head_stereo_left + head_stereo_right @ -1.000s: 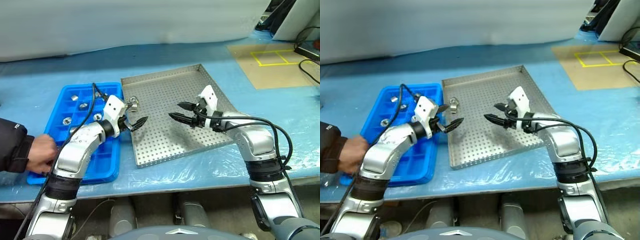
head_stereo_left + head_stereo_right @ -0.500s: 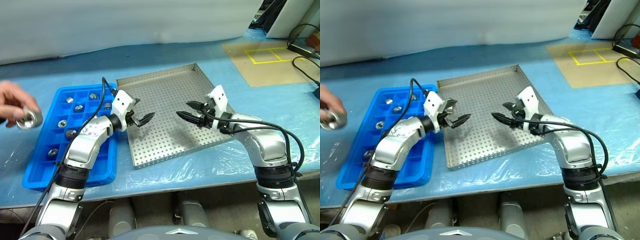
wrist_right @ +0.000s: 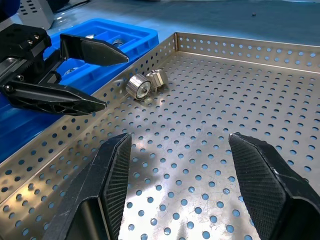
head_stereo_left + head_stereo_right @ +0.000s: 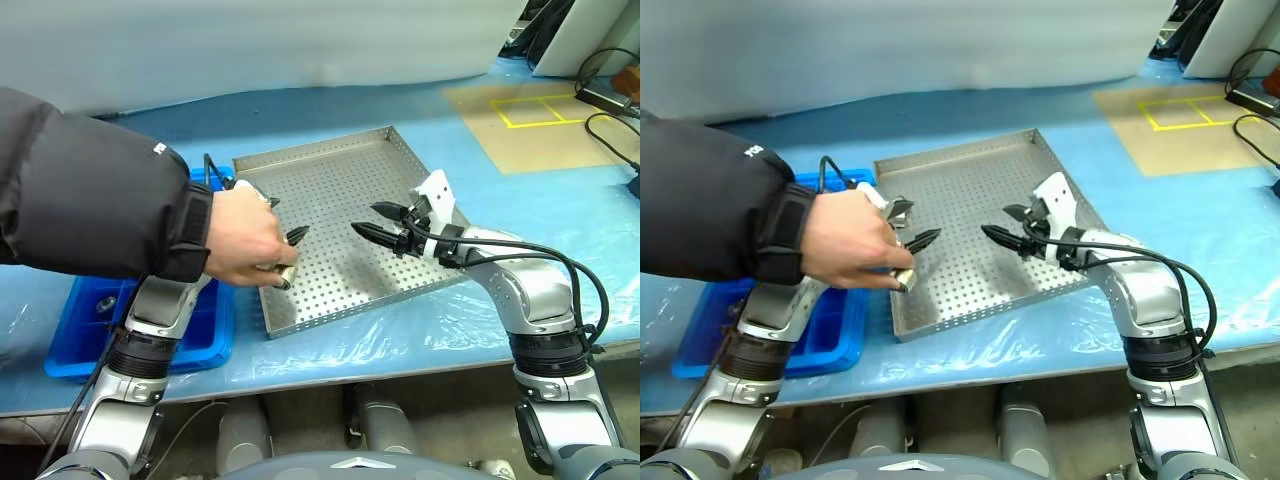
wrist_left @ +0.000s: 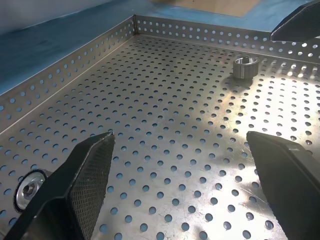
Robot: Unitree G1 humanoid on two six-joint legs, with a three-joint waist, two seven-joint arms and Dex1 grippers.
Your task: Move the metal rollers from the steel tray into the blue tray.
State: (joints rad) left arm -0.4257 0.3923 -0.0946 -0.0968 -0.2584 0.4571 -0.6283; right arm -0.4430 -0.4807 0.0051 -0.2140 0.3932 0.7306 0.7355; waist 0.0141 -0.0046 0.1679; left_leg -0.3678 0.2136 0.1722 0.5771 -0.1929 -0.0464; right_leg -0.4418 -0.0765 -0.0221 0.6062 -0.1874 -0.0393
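Both grippers, left (image 3: 80, 75) and right (image 4: 375, 220), gape over the steel tray (image 4: 400, 150); a person's hand (image 4: 245, 240) hides the left one from the head camera, while the right wrist view catches two rollers (image 3: 145, 84).

Perforated metal steel tray (image 4: 340, 200), glossy blue tray (image 4: 80, 335)

A workshop or factory test bench, it seems. The table (image 4: 330, 110) is wrapped in blue plastic sheet, with a perforated steel tray (image 4: 330, 190) and blue parts tray (image 4: 75, 335) on it. Yellow floor tape (image 4: 535, 108) and loose cables (image 4: 610, 85) lie beyond.
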